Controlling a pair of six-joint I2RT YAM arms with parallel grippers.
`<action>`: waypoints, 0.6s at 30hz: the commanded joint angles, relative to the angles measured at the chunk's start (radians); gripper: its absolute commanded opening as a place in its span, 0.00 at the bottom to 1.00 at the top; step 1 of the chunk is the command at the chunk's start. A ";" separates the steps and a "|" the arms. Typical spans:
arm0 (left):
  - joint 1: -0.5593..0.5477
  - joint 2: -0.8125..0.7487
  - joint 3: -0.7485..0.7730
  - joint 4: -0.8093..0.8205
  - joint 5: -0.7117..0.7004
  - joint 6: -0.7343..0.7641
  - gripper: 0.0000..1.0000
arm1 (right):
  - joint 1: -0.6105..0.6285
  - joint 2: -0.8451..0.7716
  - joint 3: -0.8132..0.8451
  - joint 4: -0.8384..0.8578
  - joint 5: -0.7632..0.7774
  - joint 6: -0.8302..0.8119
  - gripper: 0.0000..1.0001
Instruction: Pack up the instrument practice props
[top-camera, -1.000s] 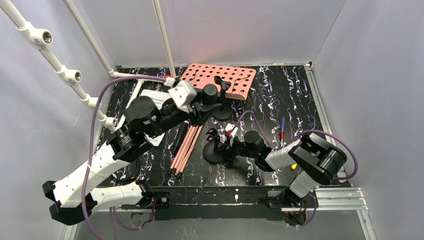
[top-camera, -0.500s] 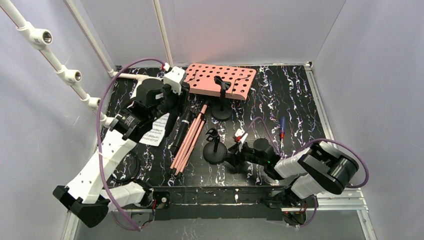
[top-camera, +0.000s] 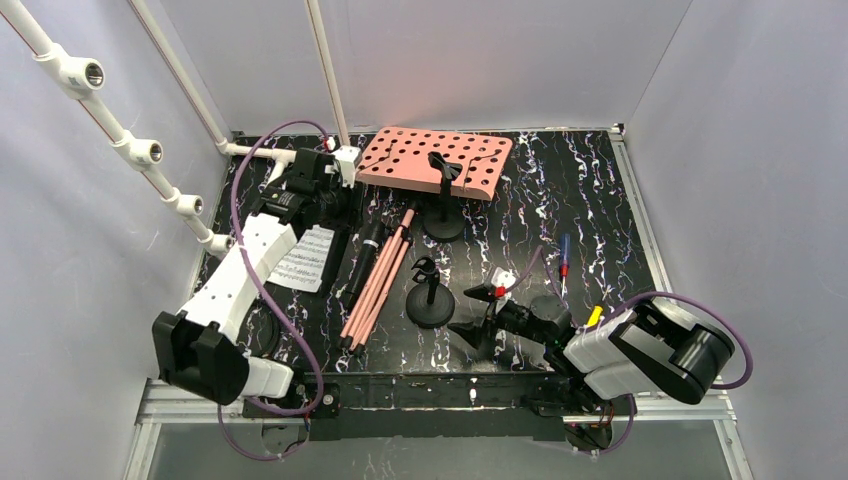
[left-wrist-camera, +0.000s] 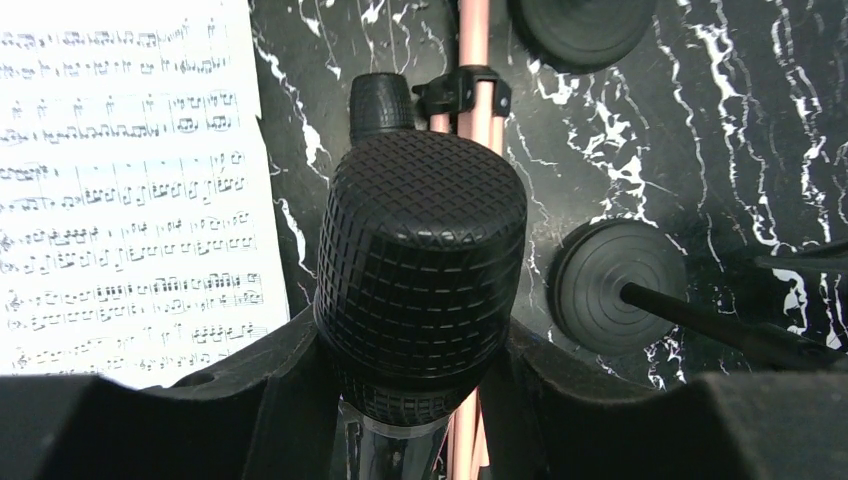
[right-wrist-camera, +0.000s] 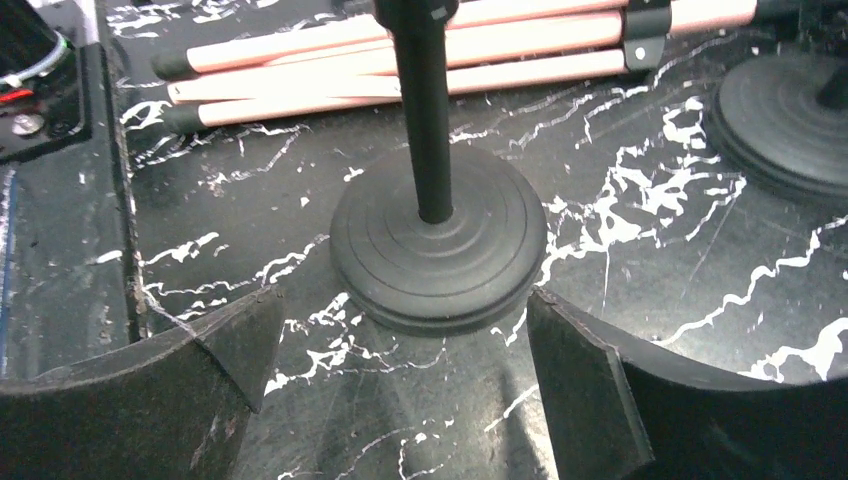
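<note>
- The microphone (left-wrist-camera: 420, 280) is gripped by the left claw (left-wrist-camera: 410, 385), just under its round mesh head. It is held over the bench (top-camera: 590, 200), at the back left, beside the sheet music (left-wrist-camera: 120, 180).
- A second microphone (top-camera: 366, 255) is laid flat on the bench, just beside the folded pink legs (top-camera: 380, 285). The pink music desk (top-camera: 435, 160) is laid at the back.
- Two stands with round black bases are stood upright. The back stand (top-camera: 444, 222) is by the music desk and the front stand (top-camera: 431, 302) is in the middle.
- The right claw (right-wrist-camera: 400, 300) is wide open and nothing is held in it. It is set low, just to the right of the front stand, not touching it.
- Two jobs are judged to be in hand. The microphone is to be put away, and the front stand is to be picked up.
- The front stand is best grabbed by its thin post. The round bottom may be too wide for the claw.
- The right claw should be pushed to the left until the post is between the fingers, then closed slowly.
- The front stand should be lifted straight up, so the pink legs are not knocked.
- The microphone should be squeezed firmly while it is moved, as the big head could make it tip.
- No box or bag is seen in any view, so the packing place cannot be told.
</note>
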 joint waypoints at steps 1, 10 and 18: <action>0.043 0.048 -0.014 -0.029 0.073 -0.002 0.05 | -0.001 -0.003 -0.047 0.205 -0.045 -0.015 0.99; 0.084 0.226 0.064 -0.071 0.149 0.017 0.07 | -0.002 0.004 -0.032 0.171 -0.030 -0.024 0.99; 0.085 0.345 0.076 -0.039 0.171 0.049 0.12 | -0.003 0.021 -0.028 0.145 -0.031 -0.024 0.99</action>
